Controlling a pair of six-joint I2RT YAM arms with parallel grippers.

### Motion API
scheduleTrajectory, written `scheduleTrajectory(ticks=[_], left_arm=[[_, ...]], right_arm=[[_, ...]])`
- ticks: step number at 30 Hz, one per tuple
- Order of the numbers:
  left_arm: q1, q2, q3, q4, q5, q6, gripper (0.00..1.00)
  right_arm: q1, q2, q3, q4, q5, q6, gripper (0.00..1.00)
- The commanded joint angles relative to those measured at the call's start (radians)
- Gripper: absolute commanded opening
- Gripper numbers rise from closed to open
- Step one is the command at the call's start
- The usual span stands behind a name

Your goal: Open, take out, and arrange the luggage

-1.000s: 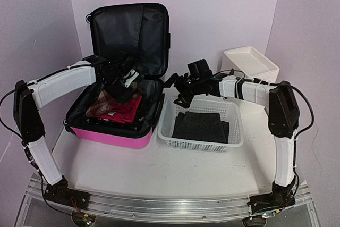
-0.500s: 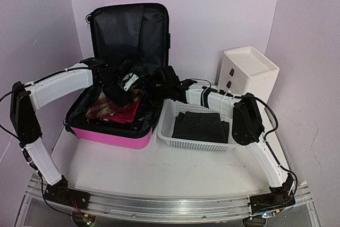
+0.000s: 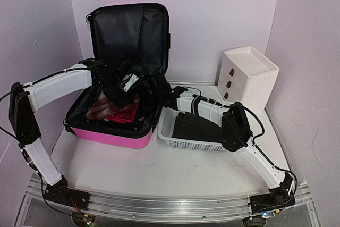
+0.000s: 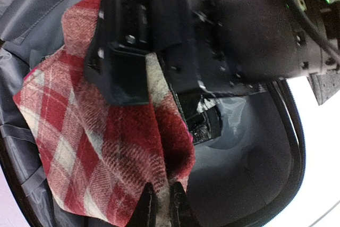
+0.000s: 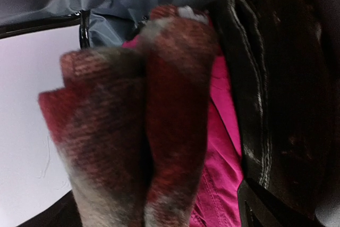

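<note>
Top external: arms (image 3: 58,83) converge over luggage (image 3: 114,134); left tool (image 4: 161,207) pinches plaid cloth (image 4: 106,147).

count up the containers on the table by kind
pink suitcase: 1
white mesh basket: 1
white drawer stack: 1
total: 3

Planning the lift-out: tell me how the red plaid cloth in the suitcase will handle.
Probably floppy: the red plaid cloth drapes in folds where the left gripper pinches its edge. Likely light and, with its fuzzy weave, not slippery.
</note>
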Motion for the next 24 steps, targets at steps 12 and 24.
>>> scheduleTrajectory(ticks=[12, 24], left_arm=[[-0.004, -0.111, -0.038, 0.031, 0.126, -0.014, 0.0], [0.002, -0.332, -0.092, 0.028, 0.212, -0.126, 0.54]], right_arm=[[-0.002, 0.133, 0.158, 0.139, 0.141, -0.053, 0.6], [-0.002, -0.055, 0.119, 0.082, 0.066, -0.31, 0.0]])
